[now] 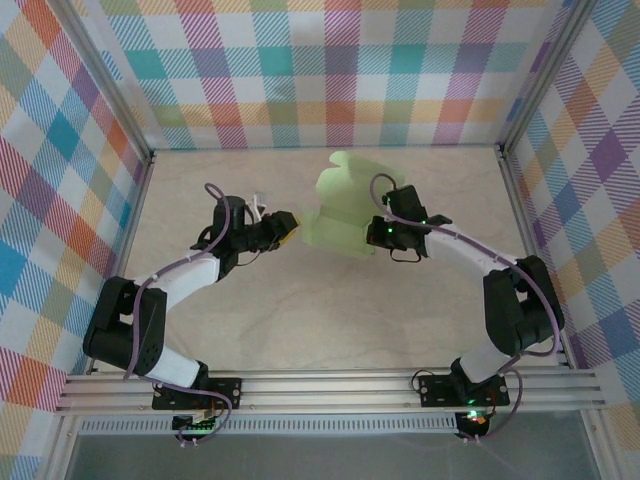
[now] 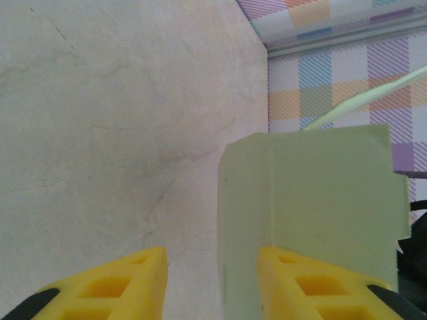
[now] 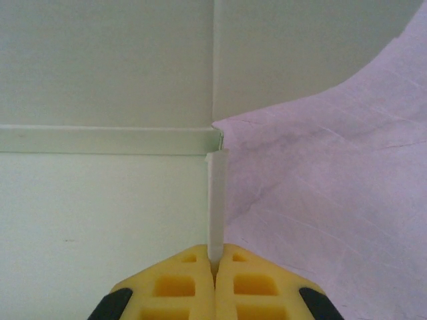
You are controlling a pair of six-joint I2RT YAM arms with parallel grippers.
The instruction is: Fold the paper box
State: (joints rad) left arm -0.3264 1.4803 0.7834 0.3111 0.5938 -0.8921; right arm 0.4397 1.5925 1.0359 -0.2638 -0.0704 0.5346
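The paper box (image 1: 343,212) is a pale green creased sheet with its panels bent at angles, not closed up, held near the middle of the table's (image 1: 300,320) far edge. The right gripper (image 3: 215,257) is clenched on a thin flap of it, its arm reaching in from the right. The left gripper (image 2: 212,257), jaws apart, sits at the sheet's left edge; whether it touches, I cannot tell.
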